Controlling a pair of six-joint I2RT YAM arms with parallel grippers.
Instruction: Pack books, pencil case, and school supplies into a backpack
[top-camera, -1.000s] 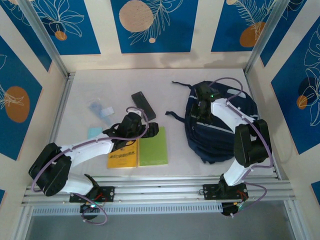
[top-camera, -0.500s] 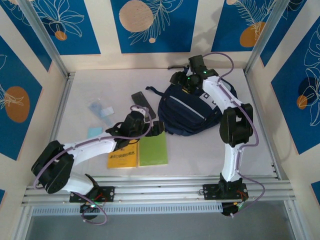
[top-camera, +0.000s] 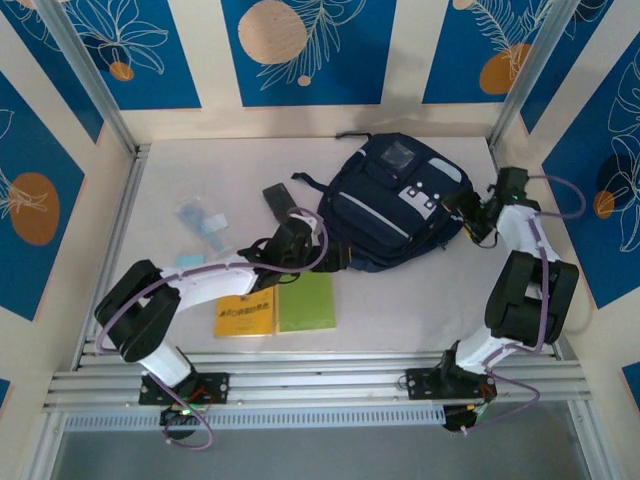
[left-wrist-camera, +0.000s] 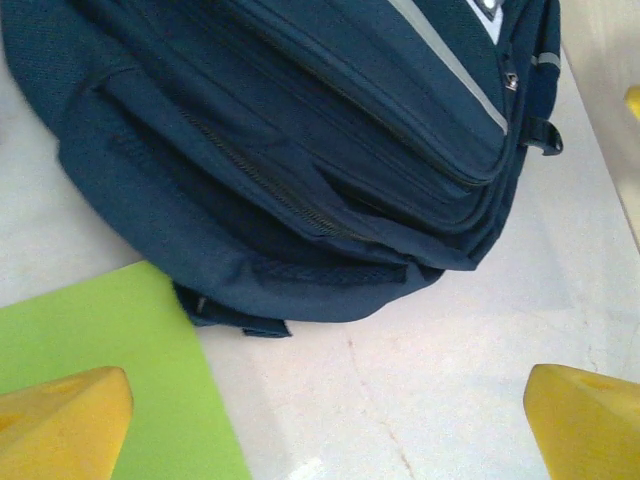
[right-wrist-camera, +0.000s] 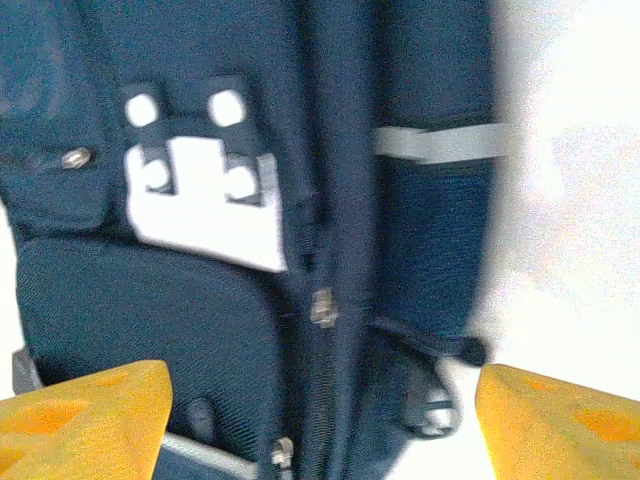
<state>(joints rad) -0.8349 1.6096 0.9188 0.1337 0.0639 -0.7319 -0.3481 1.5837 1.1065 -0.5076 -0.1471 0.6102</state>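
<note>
**Backpack flat on table, nothing packed yet**

Backpack lies front-up at upper centre of the top view. Right gripper sits at its right edge, jaws wide apart and empty. Left gripper is by its lower-left corner, also spread wide and empty. Yellow book and green book lie lower centre, pencil case just left of the bag, blue pad further left. Likely step is opening the bag, so next comes a pinch on a zip pull

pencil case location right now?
Top view, left of centre: the pencil case lies just left of the backpack, beyond the green book.
</note>
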